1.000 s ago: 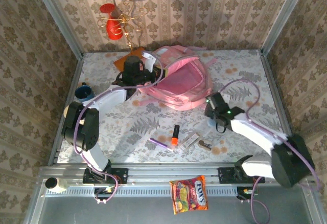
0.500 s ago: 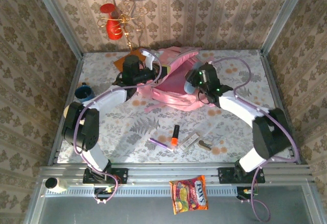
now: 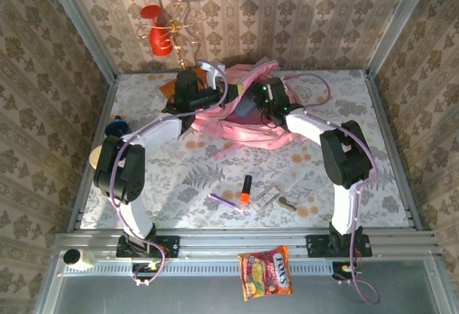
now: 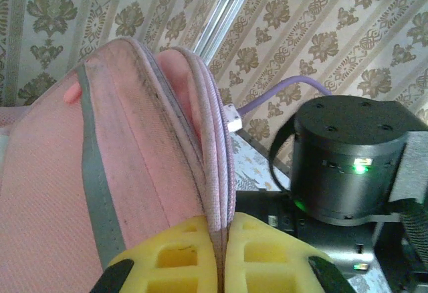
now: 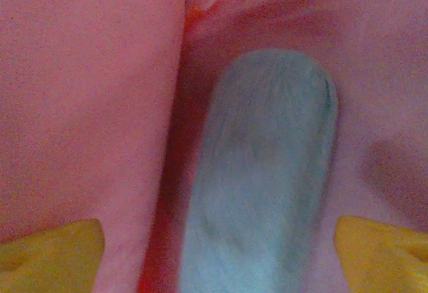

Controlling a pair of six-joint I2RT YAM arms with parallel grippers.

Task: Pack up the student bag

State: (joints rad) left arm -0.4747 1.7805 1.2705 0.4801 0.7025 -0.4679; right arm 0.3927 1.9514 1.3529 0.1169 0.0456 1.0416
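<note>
Where the floral-patterned tabletop (image 3: 179,170) nears its back wall, you have the large soft pink fabric student bag (image 3: 251,124) lying with its mouth open. Your left gripper (image 4: 224,253) is pressed together on the bag's zipped rim, pinching the fabric. Your right gripper (image 5: 215,249) stands spread inside the bag, astride the small grey-blue fabric pouch (image 5: 264,166).

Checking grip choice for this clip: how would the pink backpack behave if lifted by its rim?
Probably floppy: the student bag lies crumpled, its zip edge pinched flat in the left claw. Lifted there, it would likely sag.
</note>
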